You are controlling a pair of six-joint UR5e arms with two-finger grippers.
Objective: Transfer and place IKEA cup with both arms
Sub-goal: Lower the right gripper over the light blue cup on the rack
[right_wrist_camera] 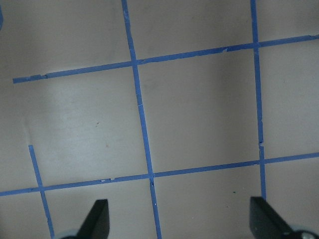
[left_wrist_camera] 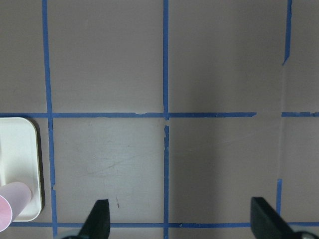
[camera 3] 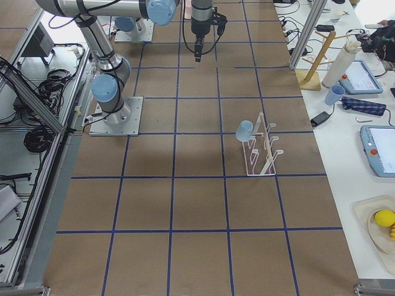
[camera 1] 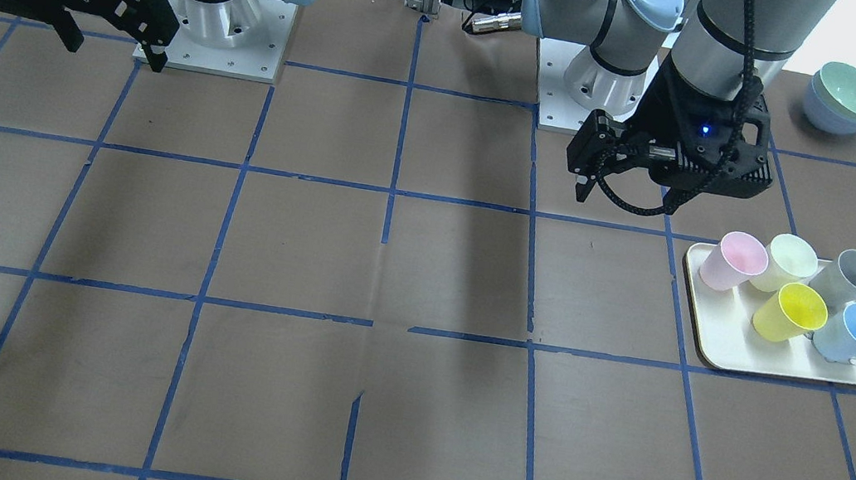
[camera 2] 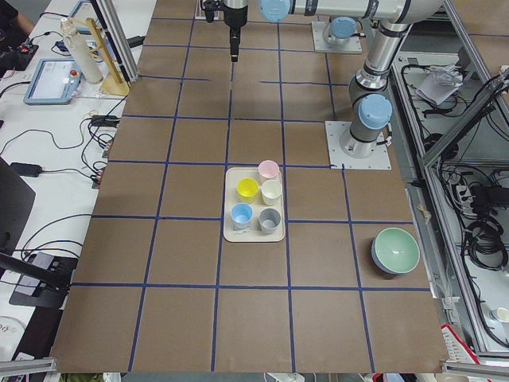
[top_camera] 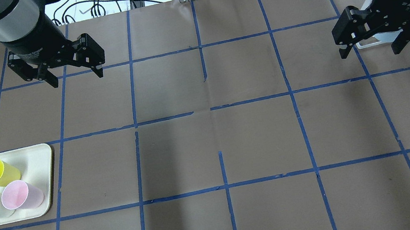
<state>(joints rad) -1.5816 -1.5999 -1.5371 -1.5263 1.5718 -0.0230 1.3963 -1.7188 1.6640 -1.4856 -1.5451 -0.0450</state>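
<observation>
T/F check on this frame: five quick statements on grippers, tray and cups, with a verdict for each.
1. The left gripper and right gripper both have open fingers and hold nothing. True.
2. The tray holds four cups. False: it holds five.
3. The only blue cup is on the tray. False: there is a blue cup on the tray and a blue cup on the rack.
4. The yellow cup stands upright on the tray. True.
5. The left gripper is directly over the tray. False: it is over bare table, off to the tray's side.
</observation>
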